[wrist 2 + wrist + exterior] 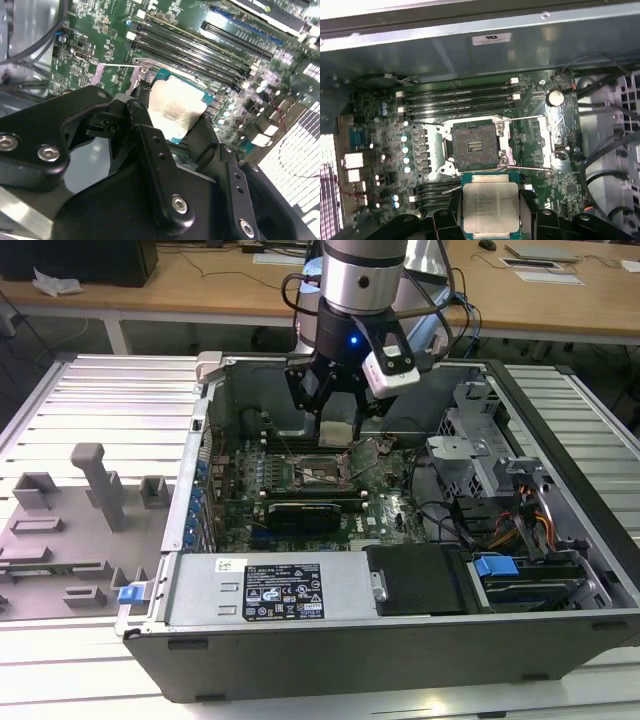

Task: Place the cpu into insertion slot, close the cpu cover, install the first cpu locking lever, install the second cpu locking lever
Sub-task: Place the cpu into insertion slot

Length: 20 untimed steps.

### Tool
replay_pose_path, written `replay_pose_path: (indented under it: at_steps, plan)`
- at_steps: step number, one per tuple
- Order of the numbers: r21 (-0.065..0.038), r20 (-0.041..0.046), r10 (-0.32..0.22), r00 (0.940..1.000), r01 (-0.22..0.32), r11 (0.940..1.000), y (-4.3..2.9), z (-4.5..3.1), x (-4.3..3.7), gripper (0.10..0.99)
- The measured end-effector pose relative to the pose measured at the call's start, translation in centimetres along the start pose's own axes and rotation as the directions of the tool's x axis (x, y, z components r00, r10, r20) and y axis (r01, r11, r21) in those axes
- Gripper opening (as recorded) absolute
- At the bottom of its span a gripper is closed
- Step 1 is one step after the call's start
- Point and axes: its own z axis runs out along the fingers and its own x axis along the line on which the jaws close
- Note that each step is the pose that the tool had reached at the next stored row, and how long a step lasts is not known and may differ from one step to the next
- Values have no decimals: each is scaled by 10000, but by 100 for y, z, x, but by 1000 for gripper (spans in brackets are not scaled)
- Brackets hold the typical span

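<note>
My gripper (338,426) hangs inside the open computer case, shut on the cpu (490,206), a flat square chip with a pale metal top. The chip (176,111) sits level between the two black fingers (150,145). In the first wrist view the insertion slot (474,145) shows bare and dark, just beyond the chip's edge. The held chip hovers above the green motherboard (392,508), close to the slot (320,472). The cpu cover (548,145) stands swung open beside the slot, with thin wire levers raised around it.
Long black memory slots (460,97) run along the far side of the socket. A black card (305,510) lies nearer the case front, where a grey box (270,590) and drive bays (520,575) stand. Cables (470,520) fill the exterior view's right. Grey fixtures (70,510) lie outside, on the left.
</note>
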Motion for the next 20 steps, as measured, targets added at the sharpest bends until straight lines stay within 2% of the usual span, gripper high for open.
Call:
replay_pose_path:
  at_steps: [3, 4, 6, 9, 13, 14, 15, 16, 17, 19, 20]
  plan:
    - [-13, 14, 738, 9973, -738, 9973, 0, 21, 0, 541]
    - [-20, 20, 1100, 9939, -1100, 9939, -1, 34, -1, 541]
    - [-27, 26, 1442, 9895, -1442, 9895, -1, 47, -1, 541]
    - [-46, 41, 2405, 9706, -2405, 9706, -2, 86, -1, 541]
    - [-62, 51, 3087, 9511, -3087, 9511, -2, 114, -2, 541]
    - [-68, 55, 3390, 9408, -3389, 9408, -2, 126, -2, 541]
    - [-74, 58, 3600, 9329, -3600, 9329, -3, 135, -2, 541]
    - [-80, 61, 3873, 9219, -3873, 9219, -3, 147, -2, 541]
    - [-88, 65, 4199, 9076, -4198, 9076, -3, 160, -3, 541]
    - [-96, 68, 4501, 8930, -4500, 8930, -3, 173, -3, 541]
    - [-102, 71, 4742, 8804, -4741, 8804, -4, 183, -3, 541]
